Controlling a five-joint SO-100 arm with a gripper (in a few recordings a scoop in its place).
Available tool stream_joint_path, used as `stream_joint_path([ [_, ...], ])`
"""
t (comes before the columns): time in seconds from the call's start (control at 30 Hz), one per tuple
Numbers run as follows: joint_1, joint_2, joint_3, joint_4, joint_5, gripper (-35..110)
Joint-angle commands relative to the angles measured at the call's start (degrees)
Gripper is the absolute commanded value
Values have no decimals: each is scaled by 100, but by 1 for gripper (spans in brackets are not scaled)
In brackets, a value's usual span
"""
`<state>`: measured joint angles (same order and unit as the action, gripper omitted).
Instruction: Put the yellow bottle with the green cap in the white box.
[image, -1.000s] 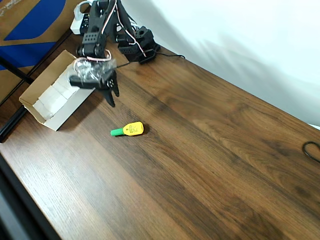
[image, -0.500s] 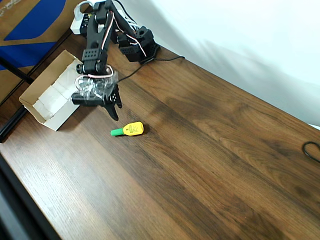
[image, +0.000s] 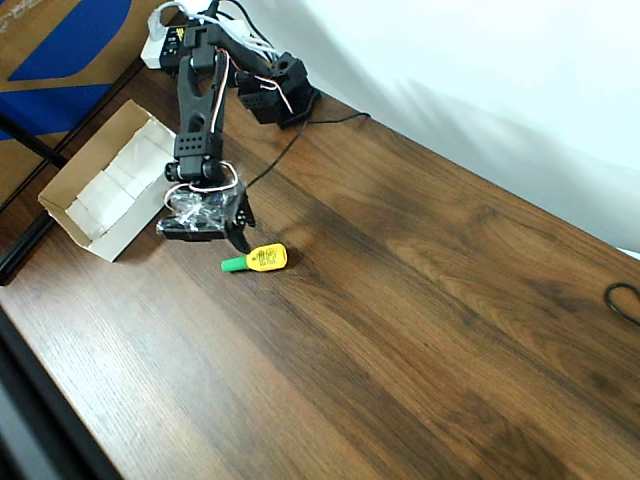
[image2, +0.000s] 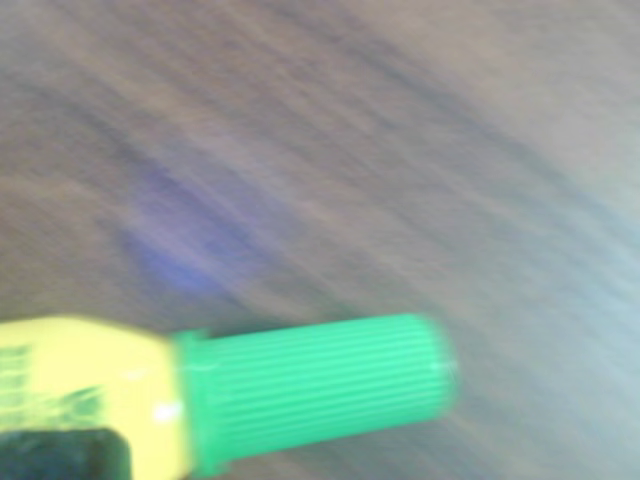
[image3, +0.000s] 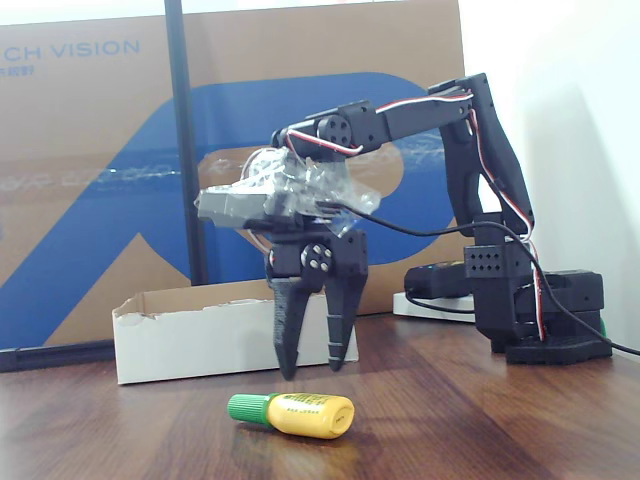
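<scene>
Hand (image3: 312, 370) spread above bottle (image3: 292, 414)

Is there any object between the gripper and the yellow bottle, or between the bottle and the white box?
Nothing visible. The open gripper hangs just above the yellow bottle, and only bare table separates it from the white box.

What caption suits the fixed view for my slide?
Open tool poised above the yellow bottle lying on the table, white box behind.
</scene>
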<state>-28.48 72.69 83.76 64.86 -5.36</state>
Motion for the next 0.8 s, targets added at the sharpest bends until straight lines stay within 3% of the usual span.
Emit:
stream_joint_path([
  [0.0,35,149,-448,70,-18,23],
  [0.43,141,53,-1538,264,44,25],
  [0.77,396,-1134,-2549,114,-35,25],
])
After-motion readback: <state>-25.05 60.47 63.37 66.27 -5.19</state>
